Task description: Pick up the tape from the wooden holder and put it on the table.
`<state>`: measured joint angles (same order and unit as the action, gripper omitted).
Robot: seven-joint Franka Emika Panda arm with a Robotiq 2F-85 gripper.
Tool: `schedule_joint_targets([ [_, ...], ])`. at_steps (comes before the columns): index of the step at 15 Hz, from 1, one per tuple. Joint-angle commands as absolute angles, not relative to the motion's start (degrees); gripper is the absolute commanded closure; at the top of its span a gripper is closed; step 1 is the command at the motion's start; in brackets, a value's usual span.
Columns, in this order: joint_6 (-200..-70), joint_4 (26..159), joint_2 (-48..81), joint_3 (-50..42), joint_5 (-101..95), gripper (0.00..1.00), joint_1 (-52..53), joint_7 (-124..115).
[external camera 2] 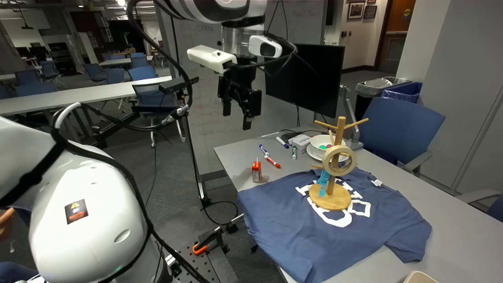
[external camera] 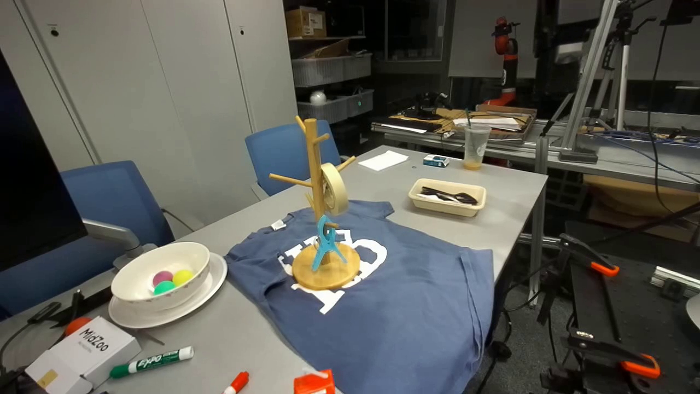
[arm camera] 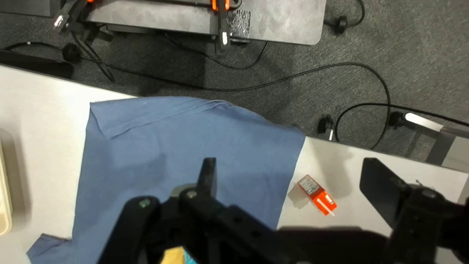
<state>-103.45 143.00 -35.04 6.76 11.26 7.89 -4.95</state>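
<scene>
1. The grey bench shows in both exterior views; the wrist view looks down on its edge and the carpet past it.
2. The white robot arm rises beside the bench.
3. A blue shirt with white lettering is spread across the bench, and one side of it reaches over the edge.
4. The wooden holder, a post with side pegs, stands upright, its round base resting on the shirt.
5. The end effector is released, its black fingers parted wide. It hangs higher than the bench top, well apart from the holder.
6. A white plate sits on the bench with a pale bowl standing on it.
7. A cream tray stands near the shirt, holding dark and white items too jumbled to name.
8. The tape, a cream roll, is on the holder: it hangs on edge from a side peg, partway up the post.
9. A light blue clip is low on the holder, below the tape; whether it touches the base, I cannot tell.
10. A red carton with a white straw stands just beside the shirt.
11. A green marker lies near the plate.
12. Small balls in purple, yellow and green lie in the bowl.
</scene>
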Motion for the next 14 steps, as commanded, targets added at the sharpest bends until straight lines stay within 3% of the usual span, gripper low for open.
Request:
schedule_joint_targets([
  [1,-110.65,144.23,-32.20,8.32,9.01,0.00,6.45,-6.51],
  [14,-138.30,146.31,-20.49,12.75,-7.01,0.00,1.92,-21.76],
])
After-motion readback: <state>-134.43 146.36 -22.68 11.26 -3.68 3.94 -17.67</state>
